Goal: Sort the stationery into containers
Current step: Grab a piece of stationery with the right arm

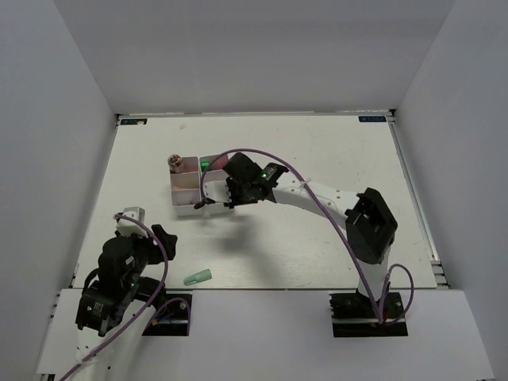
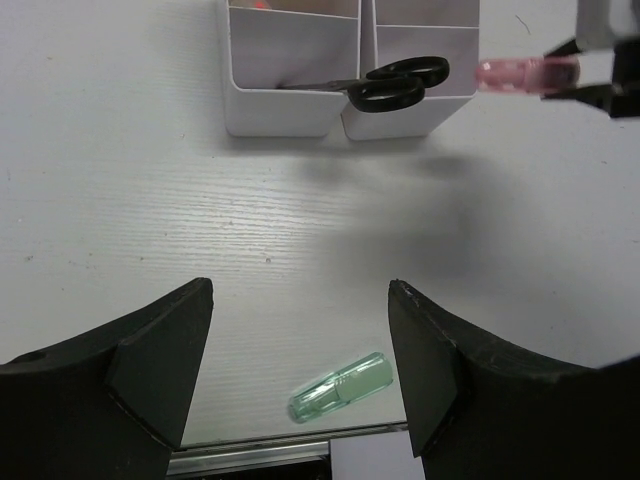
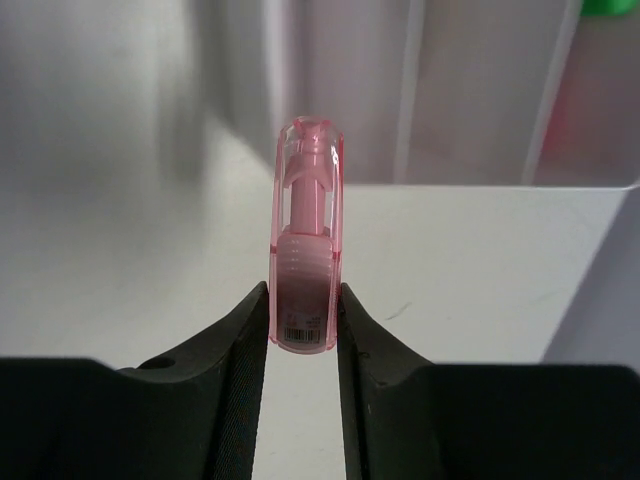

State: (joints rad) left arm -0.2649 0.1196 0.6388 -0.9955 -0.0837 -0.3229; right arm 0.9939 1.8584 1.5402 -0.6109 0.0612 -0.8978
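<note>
White desk (image 1: 317, 159), both arms on it. Right arm (image 1: 317, 198) reaches toward 9 o'clock of desk centre. Left arm (image 1: 119, 278) is folded back at 8 o'clock, near the front edge.

Two white trays (image 2: 275, 110) sit side by side and touching, at 9 o'clock of desk centre, with their long sides running front to back.

Left gripper (image 2: 300, 330): jaws wide apart, nothing between them, above bare desk, facing the trays at its 12 o'clock.

Right gripper (image 3: 303, 310): jaws partly closed, pinching the pink highlighter (image 3: 305, 250) by its back end, with the clear capped end sticking out past the fingertips. The highlighter is off the desk and tilted tip down. Its tip is just beside the near right corner of the trays, at 3 o'clock of that corner. Can't tell if it touches.

Black-handled scissors (image 2: 395, 82) lie across the nearest compartments, with the handles over the right tray and the blades pointing to 9 o'clock into the left tray.

Pale green marker (image 2: 340, 388) lies flat on the desk at 7 o'clock of desk centre, close to the front edge, at 5 o'clock of the left gripper's open gap and apart from it.
</note>
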